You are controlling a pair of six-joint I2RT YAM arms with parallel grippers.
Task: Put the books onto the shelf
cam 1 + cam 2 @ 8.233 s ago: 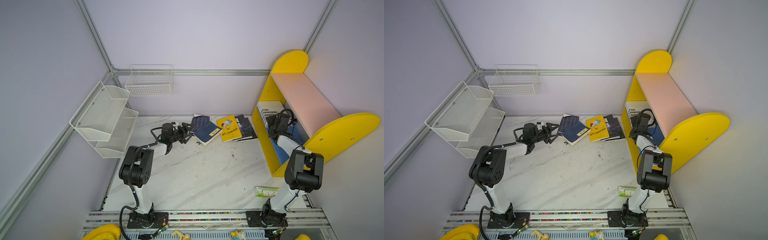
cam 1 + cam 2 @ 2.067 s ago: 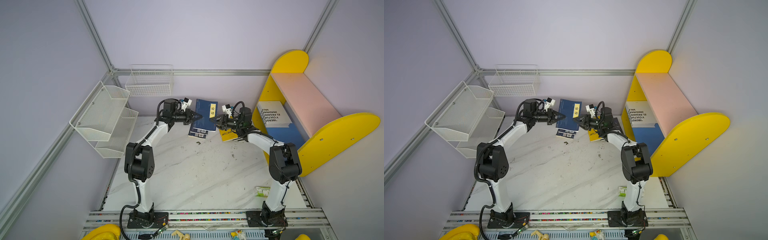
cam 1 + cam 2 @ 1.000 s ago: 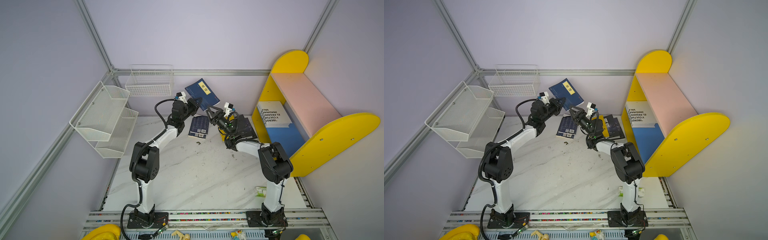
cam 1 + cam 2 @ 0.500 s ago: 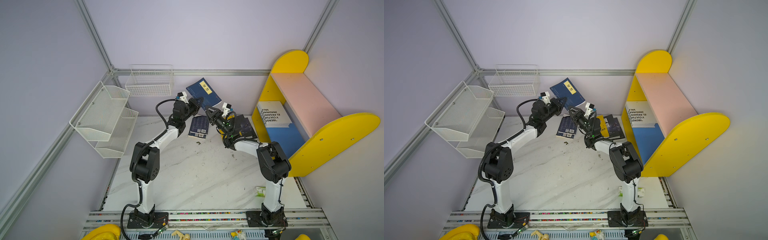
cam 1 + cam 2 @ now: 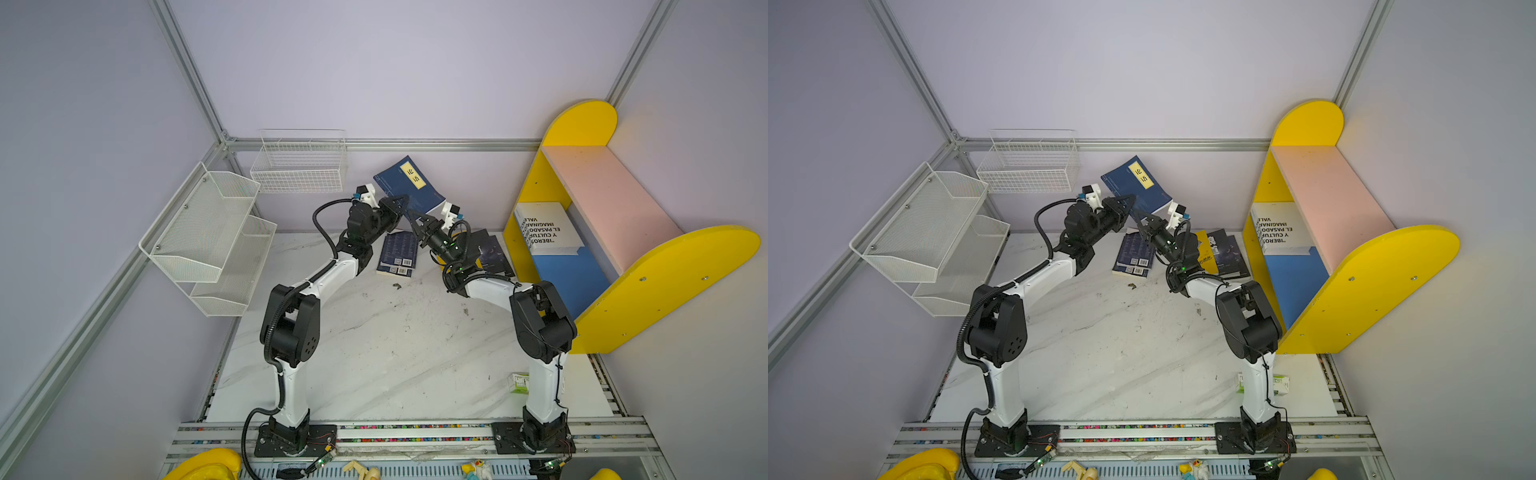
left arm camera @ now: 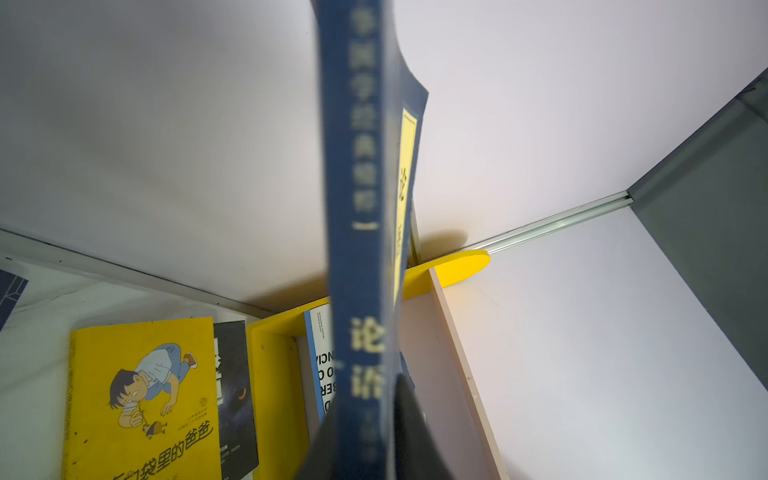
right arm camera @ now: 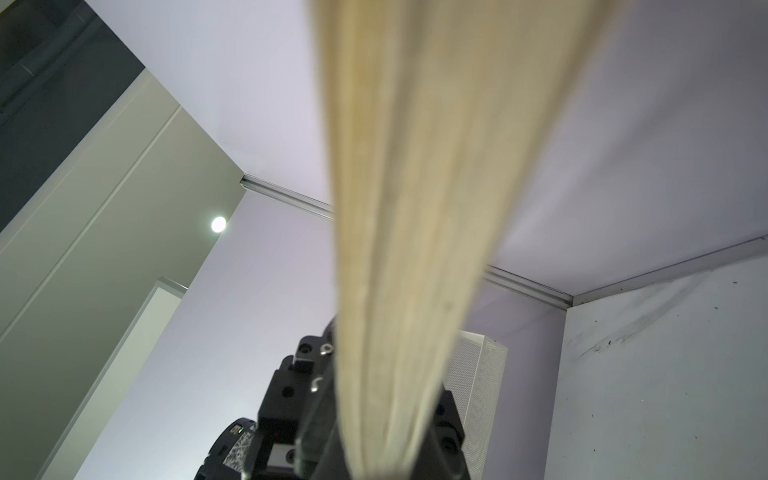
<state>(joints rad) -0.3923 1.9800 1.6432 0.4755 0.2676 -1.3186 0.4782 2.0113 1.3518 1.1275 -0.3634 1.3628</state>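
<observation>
Raised high over the far middle of the white marbled bench (image 5: 374,353): 1 navy paperback with a yellow title label (image 5: 409,187) (image 5: 1136,183), tilted, label showing in both top views, clear of everything below. Caught at its lower edge from 2 sides.

On the right, right pincer (image 5: 412,215) clamped tight on the book's cream page edge, which runs up between its jaws in the right wrist view.

On the left, left pincer (image 5: 399,203) with dark fingers (image 6: 415,440) close on either side of the navy spine. Impossible to tell whether pressing on the covers or just off them.

Below, flat on the bench: navy paperbacks with barcodes up (image 5: 397,254), a yellow cartoon-cover paperback (image 6: 141,399) to their right, then a dark paperback (image 5: 490,254) just beside the shelf.

At far right, wooden shelf with yellow rounded side panels (image 5: 665,274), with 1 large white paperback with black lettering (image 5: 544,228) at the far end of its blue lower board (image 5: 577,282).

Against the left wall, white mesh tiered rack (image 5: 208,237); on the far wall, white wire basket (image 5: 299,166).

Near the right arm's base, small green-and-white box (image 5: 518,382).
</observation>
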